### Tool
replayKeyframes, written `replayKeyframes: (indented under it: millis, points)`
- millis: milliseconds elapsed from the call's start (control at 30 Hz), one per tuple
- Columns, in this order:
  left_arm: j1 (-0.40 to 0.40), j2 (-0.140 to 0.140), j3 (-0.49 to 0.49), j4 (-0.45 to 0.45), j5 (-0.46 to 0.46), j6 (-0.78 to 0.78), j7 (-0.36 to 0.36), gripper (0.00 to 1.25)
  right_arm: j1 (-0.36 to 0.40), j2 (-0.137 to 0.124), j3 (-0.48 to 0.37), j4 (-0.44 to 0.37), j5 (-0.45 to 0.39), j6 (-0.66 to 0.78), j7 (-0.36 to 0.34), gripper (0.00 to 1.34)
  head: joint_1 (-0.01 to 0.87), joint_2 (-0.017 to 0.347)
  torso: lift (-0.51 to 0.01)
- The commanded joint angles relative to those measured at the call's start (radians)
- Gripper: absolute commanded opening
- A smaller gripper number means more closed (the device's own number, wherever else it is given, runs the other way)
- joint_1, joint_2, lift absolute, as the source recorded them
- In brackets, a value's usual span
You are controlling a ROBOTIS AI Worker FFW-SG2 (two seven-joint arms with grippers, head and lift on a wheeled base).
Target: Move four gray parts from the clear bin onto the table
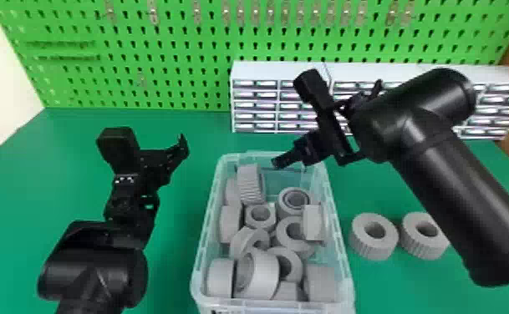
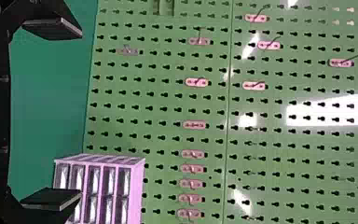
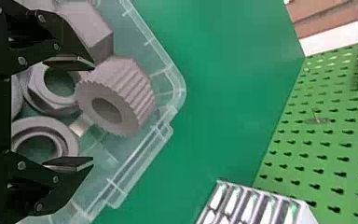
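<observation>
Right gripper (image 1: 277, 162) hung wide open over the clear bin (image 1: 274, 303)

The bin ran lengthwise toward the green pegboard (image 1: 161, 71), its translucent plastic holding smooth rings and ridged gray parts (image 1: 265, 277). Near its far left corner, one ridged roller (image 1: 250, 183) stood on its side. Two more grooved rings (chunky, matte ones) (image 1: 373, 236) (image 1: 423, 235) lay right of it on the table (image 1: 182, 250), holes upward. The right arm bent inward, its gripper slanting down and left, holding nothing. Left of the bin, the left gripper (image 1: 182, 145) faced the pegboard, jaws spread wide and empty.
</observation>
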Motion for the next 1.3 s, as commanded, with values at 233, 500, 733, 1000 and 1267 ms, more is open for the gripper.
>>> replayKeyframes:
  millis: [233, 500, 733, 1000, 1267]
  points:
    - [0.012, 0.000, 0.008, 0.000, -0.002, 0.000, 0.001, 1.16, 0.006, 0.003, 0.042, 0.025, -0.080, 0.039, -0.033, 0.80, 0.693, 0.072, -0.052]
    - [0.015, 0.000, 0.008, -0.002, 0.001, 0.000, 0.000, 1.16, 0.006, 0.004, 0.048, 0.032, -0.083, 0.051, -0.044, 0.80, 0.693, 0.072, -0.052]
    - [0.021, 0.000, 0.012, -0.006, 0.001, 0.000, 0.001, 1.16, 0.012, 0.006, 0.052, 0.032, -0.094, 0.071, -0.055, 0.80, 0.693, 0.072, -0.052]
    - [0.012, 0.000, 0.005, -0.006, -0.001, 0.000, 0.001, 1.16, 0.005, 0.006, 0.058, 0.073, -0.118, 0.013, -0.072, 0.80, 0.693, 0.072, -0.052]
    - [0.001, 0.000, -0.004, -0.005, -0.005, 0.009, 0.001, 1.16, -0.009, 0.018, 0.078, 0.147, -0.170, -0.072, -0.090, 0.80, 0.693, 0.072, -0.052]
